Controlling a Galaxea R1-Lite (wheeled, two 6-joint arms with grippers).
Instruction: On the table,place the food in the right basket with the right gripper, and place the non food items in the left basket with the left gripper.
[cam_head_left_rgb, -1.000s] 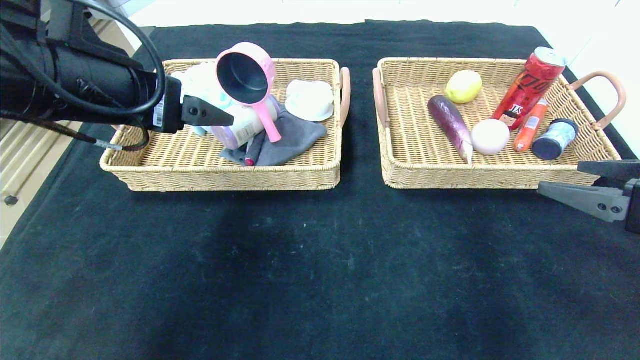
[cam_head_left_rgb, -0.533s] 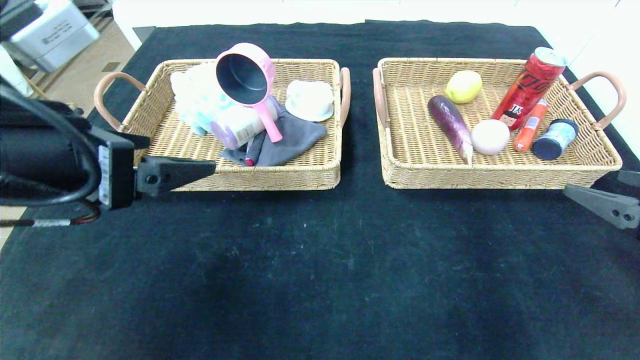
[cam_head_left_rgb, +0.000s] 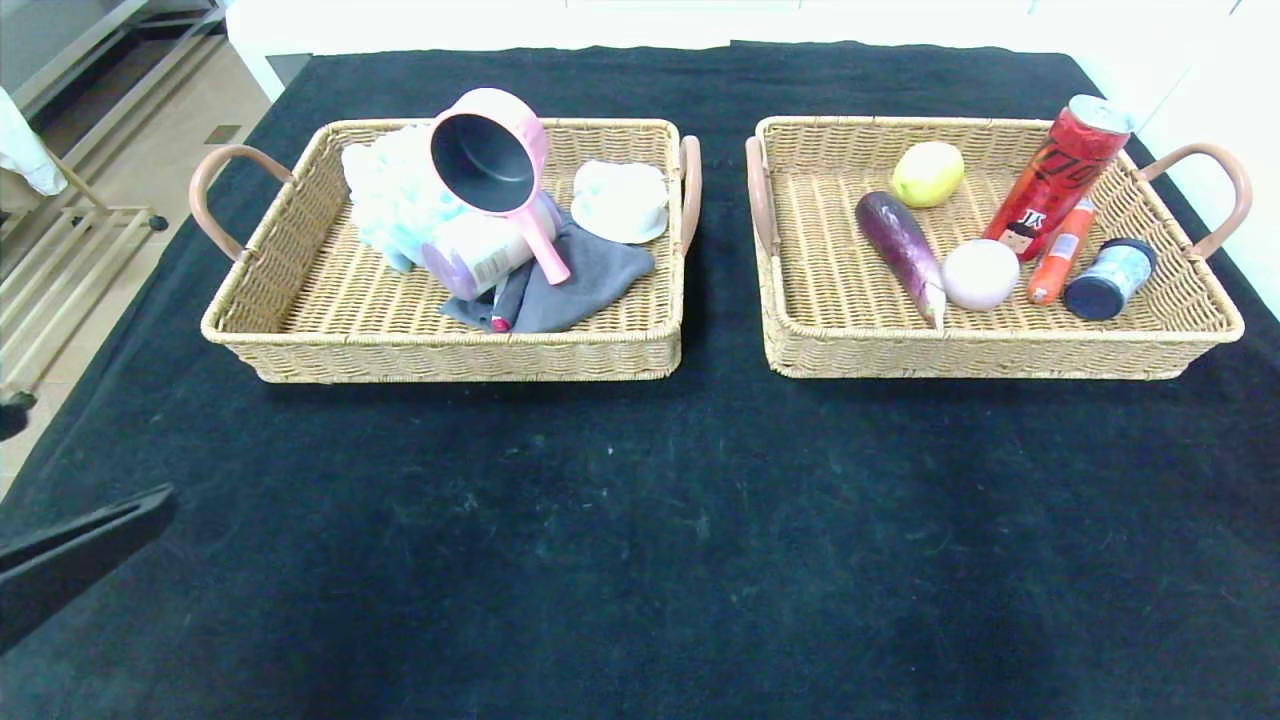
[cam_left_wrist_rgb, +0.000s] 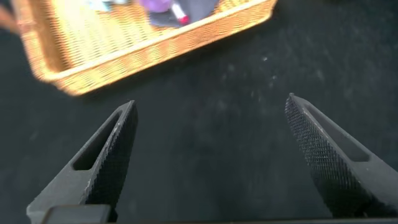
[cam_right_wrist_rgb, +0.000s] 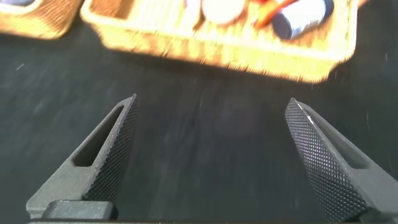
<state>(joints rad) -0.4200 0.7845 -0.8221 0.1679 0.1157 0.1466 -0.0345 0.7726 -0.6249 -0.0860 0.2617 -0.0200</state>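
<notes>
— Baskets first: where do they sit?

— Side by side at the far part of the table, on its black cloth. The left basket holds the blue bath pouf, with the pink saucepan tipped on its side against it, dark inside facing out, resting on the lilac bag roll. A grey cloth lies under them, and a white cap-like thing is toward the far right corner (what it is, I can't tell).

— And the right basket?

— The eggplant lies lengthwise, the pink ball just beside its tip. The red can leans against the far right corner. A yellow lemon, an orange tube and a small blue-labelled jar are in there too.

— The grippers?

— The left gripper is low at the left edge, over bare cloth near the left basket's front wall, fingers spread wide, holding nothing. The right gripper is out of the head view; its wrist camera shows its fingers spread apart over the cloth in front of the right basket, also empty.
</notes>
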